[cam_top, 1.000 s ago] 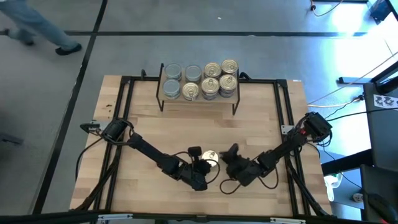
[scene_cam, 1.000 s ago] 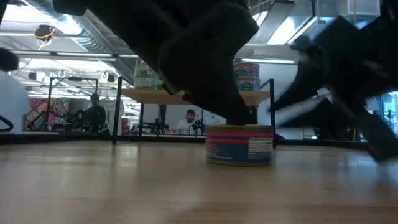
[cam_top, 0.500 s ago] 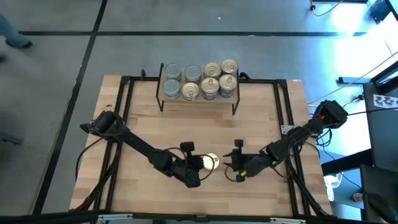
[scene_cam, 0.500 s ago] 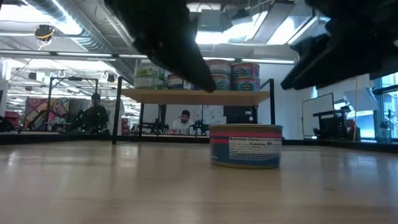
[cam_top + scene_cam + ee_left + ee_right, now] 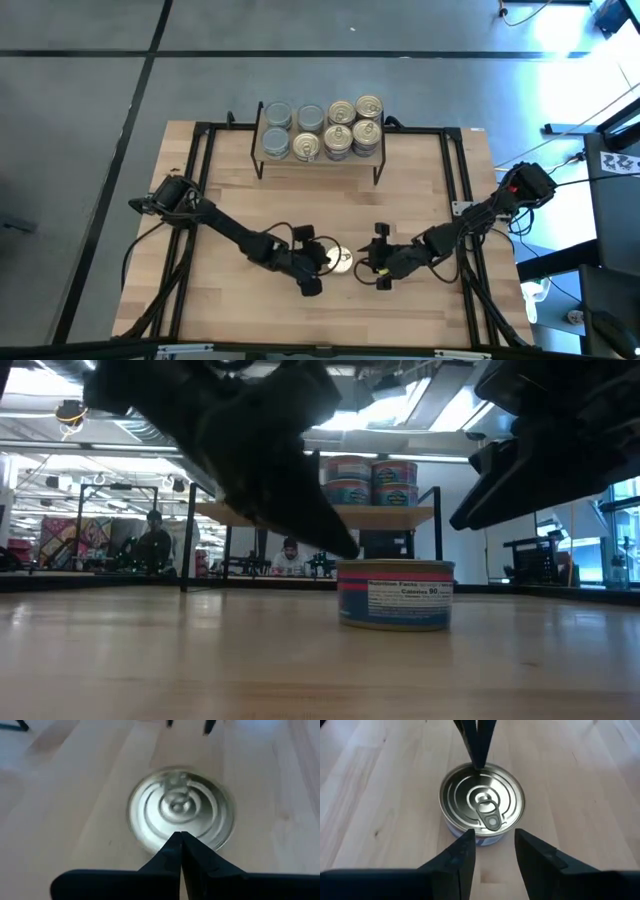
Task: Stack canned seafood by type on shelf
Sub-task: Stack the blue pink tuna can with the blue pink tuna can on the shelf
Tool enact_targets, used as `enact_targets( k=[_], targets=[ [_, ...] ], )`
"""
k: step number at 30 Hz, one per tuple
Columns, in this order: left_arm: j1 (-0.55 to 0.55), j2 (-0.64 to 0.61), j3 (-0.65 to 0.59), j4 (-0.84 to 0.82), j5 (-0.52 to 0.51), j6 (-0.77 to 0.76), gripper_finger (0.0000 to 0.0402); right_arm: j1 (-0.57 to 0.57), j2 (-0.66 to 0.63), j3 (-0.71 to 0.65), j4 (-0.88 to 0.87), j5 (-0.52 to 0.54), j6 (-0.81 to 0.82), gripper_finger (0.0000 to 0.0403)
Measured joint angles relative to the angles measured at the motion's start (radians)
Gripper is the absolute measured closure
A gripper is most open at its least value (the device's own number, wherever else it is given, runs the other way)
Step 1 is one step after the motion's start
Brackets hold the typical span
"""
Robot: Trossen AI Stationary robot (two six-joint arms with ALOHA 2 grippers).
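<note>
One camera looks straight down; another sits at tabletop level; both close wrist cameras share the can (image 5: 482, 802).

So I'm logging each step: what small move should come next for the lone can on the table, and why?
Probably the right claw should ease forward and close around the can. Its fingers stand open just short of the can, which sits upright on the table, while the left claw is shut above the lid's edge and holds nothing. The shelf already holds the other cans.
</note>
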Motion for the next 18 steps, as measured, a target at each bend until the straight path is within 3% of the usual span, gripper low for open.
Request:
enact_targets(
  k=[18],
  targets=[
    [-0.021,-0.006,-0.033,-0.051,-0.03,-0.034,0.04,0.0,-0.001,0.0,-0.001,-0.003,-0.003,0.026]
  ],
)
